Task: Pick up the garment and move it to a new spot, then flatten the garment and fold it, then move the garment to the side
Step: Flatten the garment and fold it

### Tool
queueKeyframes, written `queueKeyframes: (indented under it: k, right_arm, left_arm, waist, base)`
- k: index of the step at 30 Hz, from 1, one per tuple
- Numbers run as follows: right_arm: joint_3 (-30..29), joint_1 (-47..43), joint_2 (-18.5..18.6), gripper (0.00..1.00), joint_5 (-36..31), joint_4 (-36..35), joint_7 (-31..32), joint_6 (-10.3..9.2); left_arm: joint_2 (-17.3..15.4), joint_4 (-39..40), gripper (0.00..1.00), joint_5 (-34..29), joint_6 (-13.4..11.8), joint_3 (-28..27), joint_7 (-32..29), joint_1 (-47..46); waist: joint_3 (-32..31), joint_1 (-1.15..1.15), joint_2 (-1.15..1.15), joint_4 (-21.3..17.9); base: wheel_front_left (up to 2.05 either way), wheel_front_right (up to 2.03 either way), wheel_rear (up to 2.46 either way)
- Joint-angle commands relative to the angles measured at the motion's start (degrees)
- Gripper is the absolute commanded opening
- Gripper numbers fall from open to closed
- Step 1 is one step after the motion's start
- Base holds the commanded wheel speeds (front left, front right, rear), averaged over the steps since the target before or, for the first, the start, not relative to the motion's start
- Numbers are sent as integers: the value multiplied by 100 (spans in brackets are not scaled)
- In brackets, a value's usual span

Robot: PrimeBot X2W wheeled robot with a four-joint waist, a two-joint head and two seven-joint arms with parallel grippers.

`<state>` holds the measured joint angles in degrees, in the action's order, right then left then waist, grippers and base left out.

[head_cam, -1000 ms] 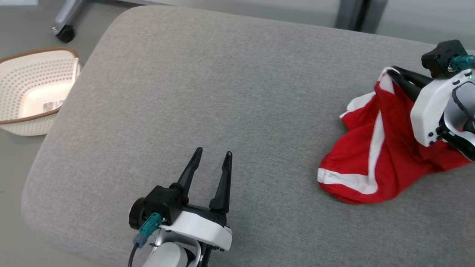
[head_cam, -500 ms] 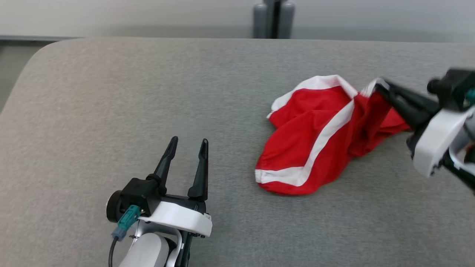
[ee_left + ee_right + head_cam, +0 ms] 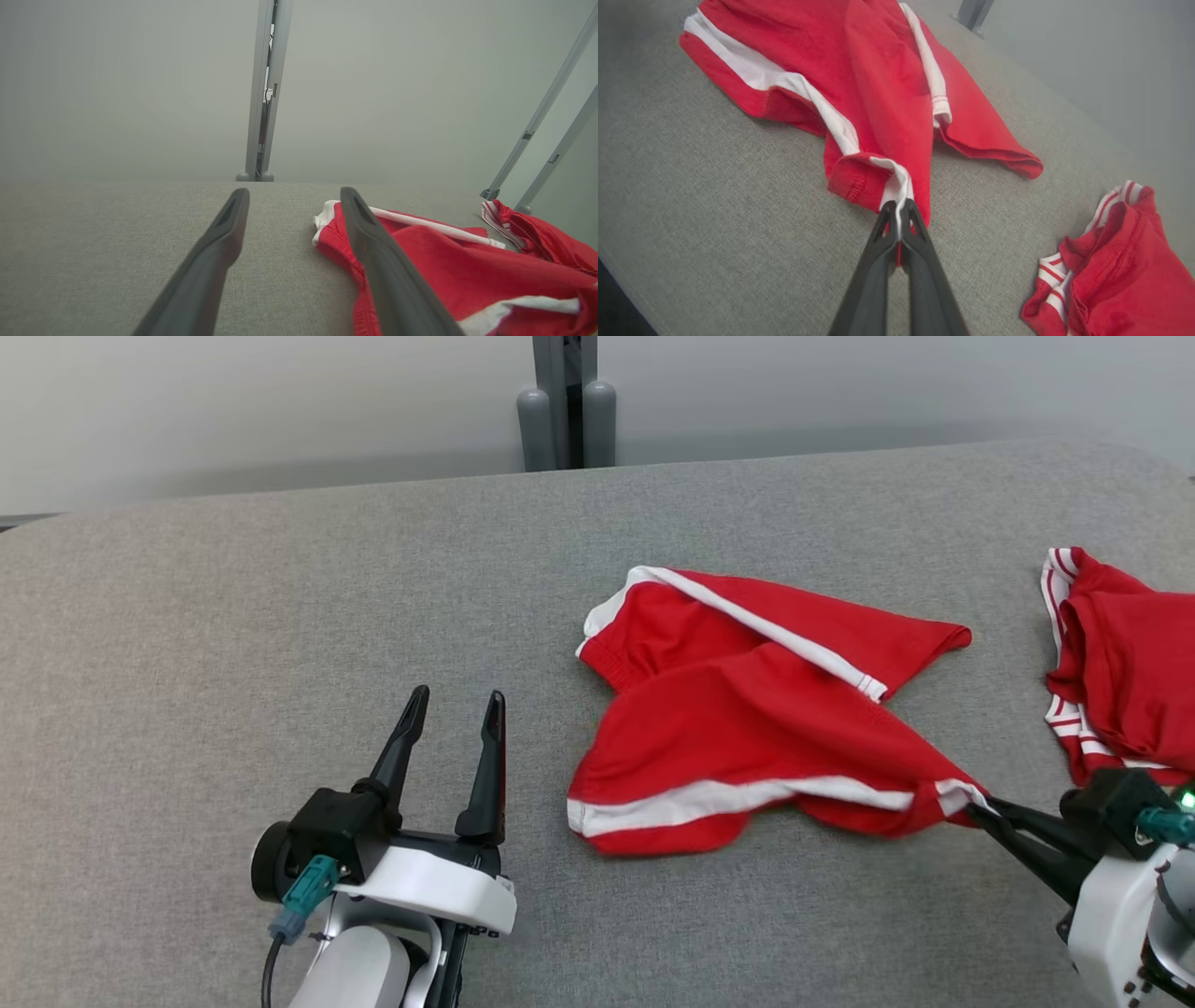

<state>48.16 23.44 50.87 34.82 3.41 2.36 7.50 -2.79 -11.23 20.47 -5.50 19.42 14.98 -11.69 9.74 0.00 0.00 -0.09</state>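
The garment (image 3: 747, 728) is a pair of red shorts with white trim, lying spread and rumpled on the grey cushioned surface (image 3: 280, 597). My right gripper (image 3: 976, 810) is shut on a white-trimmed corner of the garment (image 3: 878, 84) at its right end, held up above the surface. In the right wrist view the right gripper (image 3: 899, 207) pinches that hem between its fingers. My left gripper (image 3: 455, 702) stands open and empty to the left of the garment. The left wrist view has the left gripper (image 3: 294, 196) with the garment (image 3: 467, 270) lying to its right.
A second red piece with thin white stripes (image 3: 1120, 672) lies bunched at the surface's right edge, also in the right wrist view (image 3: 1111, 261). A grey post (image 3: 565, 401) stands behind the surface against a pale wall.
The camera has swung right. My right gripper has drawn the garment's corner down toward the near edge, stretching the garment out flatter. The left gripper has stayed open.
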Motion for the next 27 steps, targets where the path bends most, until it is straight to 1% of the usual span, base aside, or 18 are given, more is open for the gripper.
queueKeyframes:
  k: [1, 3, 5, 6, 7, 10, 15, 18, 20, 23, 25, 27]
  right_arm:
    - [-21, -111, 22, 0, -60, 91, -13, -1]
    - [53, -166, 89, 0, -286, 262, 43, -1]
    - [60, -228, 32, 0, -325, 493, 87, -1]
    - [82, -232, 21, 22, -430, 591, 91, -1]
    - [84, -238, -4, 100, -481, 699, 88, -1]
    - [107, -291, -62, 100, -555, 986, 215, -1]
    - [-79, -300, -97, 100, -363, 1213, 481, -1]
    - [-416, -325, -128, 100, -201, 1316, 597, -1]
    - [-829, -326, -168, 100, -197, 1396, 557, -1]
    - [-1708, -440, -595, 100, -101, 1532, 157, -1]
    - [-2342, -557, -963, 100, -29, 1557, -190, -1]
    - [-2833, -741, -1369, 100, 55, 1477, -483, -1]
  left_arm:
    - [-23, -8, 100, -40, 44, -26, 15, 62]
    - [-24, -26, 100, -44, 59, -27, 15, 61]
    - [-23, -45, 100, -53, 83, -17, 15, 59]
    - [-23, -51, 100, -58, 91, -11, 15, 59]
    - [-23, -57, 100, -64, 91, -2, 15, 66]
    - [-23, -88, 100, -79, 104, 9, 15, 115]
    - [-23, -126, 100, -104, 134, -33, 15, 222]
    - [-23, -137, 100, -121, 139, -57, 15, 315]
    - [-24, -136, 100, -126, 146, -74, 15, 345]
    - [-23, -128, 100, -117, 140, -64, 15, 429]
    - [-23, -114, 100, -105, 129, -47, 15, 436]
    - [-23, -105, 100, -97, 143, -11, 15, 462]
  waist:
    - [-27, 0, 0, -24]
    - [-55, 0, 0, -27]
    - [-88, 0, 0, -25]
    - [-100, 0, 0, -18]
    - [-115, 0, 0, -8]
    - [-179, 0, 0, 27]
    - [-293, 0, 0, 40]
    - [-368, 0, 0, 18]
    - [-416, 0, 0, 4]
    - [-488, 0, 0, -16]
    - [-515, 0, 0, -27]
    - [-536, 0, 0, -26]
  base:
    - [0, 0, 0]
    - [0, 0, 0]
    - [0, 0, 0]
    - [0, 0, 0]
    - [0, 0, 0]
    - [0, 0, 0]
    - [0, 0, 0]
    - [0, 0, 0]
    - [0, 0, 0]
    - [0, 0, 0]
    - [0, 0, 0]
    - [0, 0, 0]
